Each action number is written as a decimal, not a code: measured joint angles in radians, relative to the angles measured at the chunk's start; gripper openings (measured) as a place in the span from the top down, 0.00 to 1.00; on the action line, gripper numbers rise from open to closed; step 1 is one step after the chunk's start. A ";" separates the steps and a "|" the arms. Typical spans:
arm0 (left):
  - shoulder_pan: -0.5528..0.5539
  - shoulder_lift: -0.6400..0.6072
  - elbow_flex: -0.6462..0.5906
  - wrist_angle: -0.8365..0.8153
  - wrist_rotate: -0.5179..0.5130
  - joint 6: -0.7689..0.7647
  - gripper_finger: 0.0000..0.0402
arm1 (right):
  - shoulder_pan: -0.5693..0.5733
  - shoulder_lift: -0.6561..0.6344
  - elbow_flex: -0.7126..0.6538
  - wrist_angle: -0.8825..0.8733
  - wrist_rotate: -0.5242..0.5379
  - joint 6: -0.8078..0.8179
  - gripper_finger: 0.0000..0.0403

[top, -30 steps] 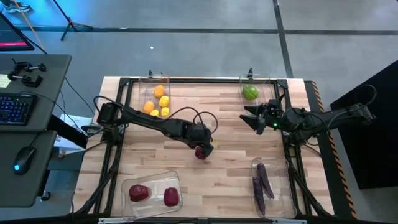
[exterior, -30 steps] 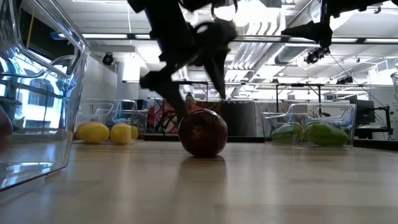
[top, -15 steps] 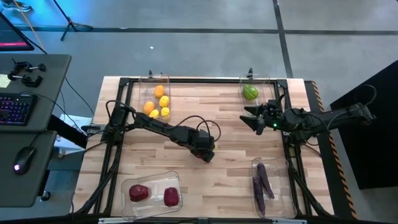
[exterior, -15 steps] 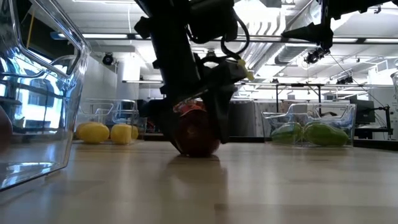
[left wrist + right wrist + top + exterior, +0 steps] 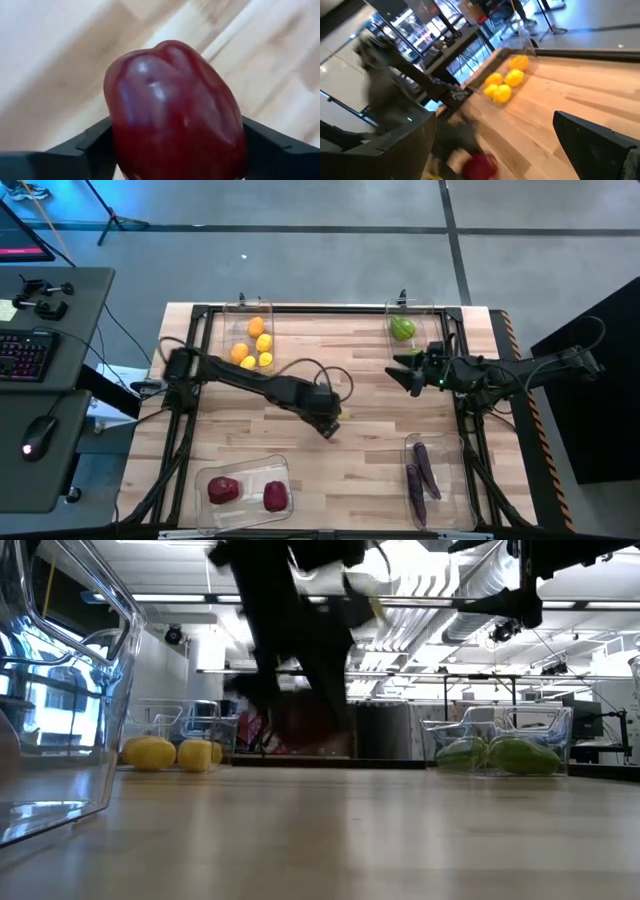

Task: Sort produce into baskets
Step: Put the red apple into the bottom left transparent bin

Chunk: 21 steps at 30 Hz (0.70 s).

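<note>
Your left gripper (image 5: pixel 328 423) sits over the middle of the table (image 5: pixel 370 420), clamped on a dark red pepper (image 5: pixel 175 117); in the left wrist view both fingers (image 5: pixel 85 147) press its sides, with pale wood planks behind it. In the low view the pepper shows only as a reddish blur, clear of the boards.

Your right gripper (image 5: pixel 405 370) hangs near the far right of the table, fingers spread and holding nothing, just in front of the bin (image 5: pixel 432 315) with the green produce (image 5: pixel 402 329).

The surface is light butcher-block wood in a black frame. You have four clear bins at its corners: yellow and orange fruit (image 5: pixel 253 345) in the far left bin (image 5: pixel 232 315), two dark red pieces (image 5: pixel 247 493) in the near left bin (image 5: pixel 245 468), and long purple pieces (image 5: pixel 420 474) in the near right bin (image 5: pixel 450 480).

Around the table you have grey floor, with a desk (image 5: pixel 60 380) to the left carrying a keyboard (image 5: pixel 22 355) and mouse (image 5: pixel 38 434). Across the table, the low view shows a workshop with ceiling strip lights (image 5: pixel 170 598).
</note>
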 joint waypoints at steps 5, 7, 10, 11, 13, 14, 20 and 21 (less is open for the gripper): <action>-0.061 -0.215 0.001 -0.129 -0.190 0.117 0.32 | 0.000 0.013 0.000 -0.039 -0.001 0.018 0.03; -0.096 -0.303 0.001 -0.161 -0.240 0.145 0.32 | 0.000 0.023 0.000 -0.039 -0.003 0.027 0.03; -0.172 -0.423 0.001 -0.179 -0.263 0.143 0.32 | 0.000 0.045 0.000 -0.039 -0.003 0.027 0.03; -0.205 -0.456 0.002 -0.177 -0.258 0.124 0.32 | 0.000 0.055 0.000 -0.037 -0.004 0.027 0.03; -0.279 -0.504 0.002 -0.182 -0.224 0.066 0.30 | 0.000 0.073 0.000 -0.038 -0.015 0.027 0.03; -0.318 -0.520 0.002 -0.191 -0.199 0.030 0.29 | 0.000 0.083 0.000 -0.037 -0.025 0.028 0.03; -0.576 -0.496 0.002 -0.362 -0.074 -0.329 0.29 | 0.000 0.142 0.000 -0.035 -0.063 0.029 0.03; -0.614 -0.482 0.002 -0.376 -0.065 -0.385 0.29 | 0.000 0.151 0.000 -0.037 -0.063 0.029 0.03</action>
